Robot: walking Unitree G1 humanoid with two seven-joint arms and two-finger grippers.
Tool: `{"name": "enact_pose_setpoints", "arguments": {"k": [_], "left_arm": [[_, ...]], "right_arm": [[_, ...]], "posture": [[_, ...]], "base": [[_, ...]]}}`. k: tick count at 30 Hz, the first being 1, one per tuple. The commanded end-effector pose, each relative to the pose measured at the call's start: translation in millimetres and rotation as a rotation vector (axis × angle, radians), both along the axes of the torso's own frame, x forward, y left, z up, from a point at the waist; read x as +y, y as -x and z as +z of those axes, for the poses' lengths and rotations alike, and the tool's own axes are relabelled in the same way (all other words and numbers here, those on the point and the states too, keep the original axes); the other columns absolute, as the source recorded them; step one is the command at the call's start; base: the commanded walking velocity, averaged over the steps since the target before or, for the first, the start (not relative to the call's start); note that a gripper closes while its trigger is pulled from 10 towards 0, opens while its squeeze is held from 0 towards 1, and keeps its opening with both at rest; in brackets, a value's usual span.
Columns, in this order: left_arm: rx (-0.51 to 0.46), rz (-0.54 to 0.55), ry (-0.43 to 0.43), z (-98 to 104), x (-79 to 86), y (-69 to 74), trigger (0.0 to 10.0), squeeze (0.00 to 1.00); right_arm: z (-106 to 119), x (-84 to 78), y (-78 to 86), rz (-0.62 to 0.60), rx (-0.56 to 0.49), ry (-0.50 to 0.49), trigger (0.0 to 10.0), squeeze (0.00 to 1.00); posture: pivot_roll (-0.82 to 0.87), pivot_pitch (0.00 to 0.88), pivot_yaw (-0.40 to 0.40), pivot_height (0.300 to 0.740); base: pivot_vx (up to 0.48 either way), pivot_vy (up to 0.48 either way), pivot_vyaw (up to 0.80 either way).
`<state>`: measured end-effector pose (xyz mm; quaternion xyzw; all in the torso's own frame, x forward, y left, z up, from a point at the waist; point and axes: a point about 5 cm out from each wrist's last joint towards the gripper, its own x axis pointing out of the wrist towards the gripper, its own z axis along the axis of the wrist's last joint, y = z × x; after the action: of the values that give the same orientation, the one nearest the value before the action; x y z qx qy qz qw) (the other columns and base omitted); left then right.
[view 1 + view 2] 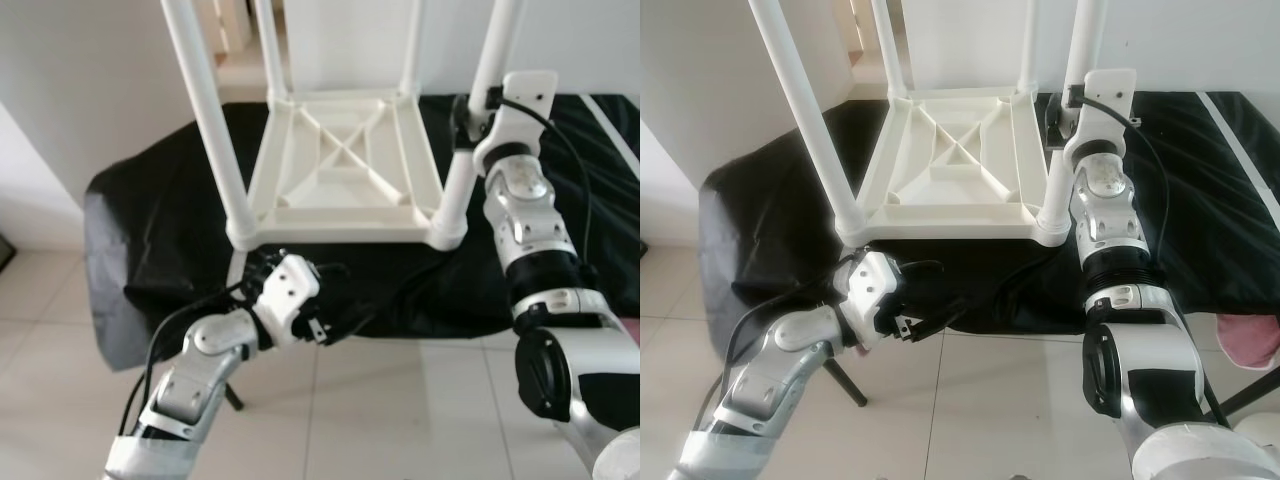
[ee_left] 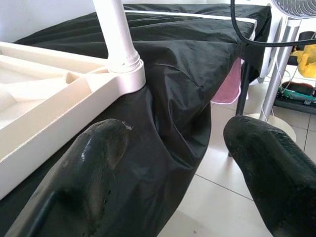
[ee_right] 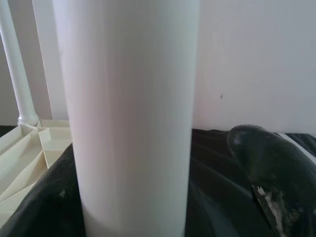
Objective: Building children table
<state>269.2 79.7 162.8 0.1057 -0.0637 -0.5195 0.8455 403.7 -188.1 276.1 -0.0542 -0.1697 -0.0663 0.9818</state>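
The upside-down children's table point(image 1: 345, 165) looks light, stiff and smooth. The right tool point(image 1: 470, 110) is open around one leg point(image 1: 462, 190); the left tool point(image 2: 197, 163) is wide, empty.

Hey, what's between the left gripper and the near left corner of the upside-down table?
Only draped black cloth. In the left eye view the left gripper sits just below the white table corner, apart from it.

A black cloth point(image 1: 140, 230) drapes over the surface and hangs down its front edge. Pale floor tiles point(image 1: 60, 330) lie below. A pink cloth point(image 1: 1250, 340) sits low at the right, and a fan stand point(image 2: 276, 74) rises off the floor beside some yellow clutter point(image 2: 307, 59).
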Motion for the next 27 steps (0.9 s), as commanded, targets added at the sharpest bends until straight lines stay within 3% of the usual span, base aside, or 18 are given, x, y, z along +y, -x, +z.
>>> {"name": "enact_pose_setpoints", "arguments": {"k": [1, 6, 7, 8, 9, 17, 19, 22, 27], "left_arm": [[-0.002, 0.014, -0.016, -4, -1.2, -2.2, 10.0, 0.00], [0.001, 0.025, -0.027, -7, -1.0, -4.0, 10.0, 0.00], [0.005, 0.039, -0.032, -9, 0.2, -5.8, 10.0, 0.00], [0.005, 0.039, -0.032, -9, 0.2, -5.8, 10.0, 0.00], [0.008, 0.050, -0.038, -11, 1.0, -7.3, 10.0, 0.00], [0.027, 0.106, -0.096, -18, 2.1, -23.1, 10.0, 0.00], [0.016, 0.158, -0.142, -21, 4.2, -31.7, 10.0, 0.00], [0.019, 0.189, -0.160, -23, 5.7, -36.1, 10.0, 0.00], [0.140, 0.339, -0.207, -40, 14.0, -57.8, 10.0, 0.00]], "right_arm": [[11, 4.4, -2.4, 0.027, -0.016, -0.001, 0.0, 0.00], [11, 5.4, -4.2, 0.051, -0.001, -0.030, 0.0, 0.00], [9, 6.1, -5.5, 0.080, 0.020, -0.080, 1.3, 0.00], [9, 6.1, -5.5, 0.080, 0.020, -0.080, 1.3, 0.00], [6, 6.6, -6.5, 0.102, 0.039, -0.128, 10.0, 0.00], [2, 4.5, -9.9, 0.180, 0.091, -0.310, 10.0, 0.00], [3, 0.6, -10.0, 0.199, 0.086, -0.407, 10.0, 0.00], [3, -1.1, -9.7, 0.205, 0.080, -0.437, 10.0, 0.00], [3, -17.2, -4.3, 0.233, 0.032, -0.653, 10.0, 0.00]], "posture": [[-0.08, 0.000, 0.046, 0.740], [-0.07, 0.000, 0.044, 0.740], [-0.07, 0.000, 0.041, 0.740], [-0.07, 0.000, 0.041, 0.740], [-0.07, 0.000, 0.040, 0.740], [-0.07, 0.000, 0.034, 0.740], [-0.08, 0.000, 0.037, 0.740], [-0.08, 0.000, 0.037, 0.740], [-0.09, 0.000, 0.047, 0.740]], "base": [[0.000, 0.000, 0.00], [0.000, 0.000, 0.00], [0.000, 0.000, 0.00], [0.000, 0.000, 0.00], [0.000, 0.000, 0.00], [0.000, 0.000, 0.00], [0.000, 0.000, 0.00], [0.000, 0.000, 0.00], [0.000, 0.000, 0.00]]}}
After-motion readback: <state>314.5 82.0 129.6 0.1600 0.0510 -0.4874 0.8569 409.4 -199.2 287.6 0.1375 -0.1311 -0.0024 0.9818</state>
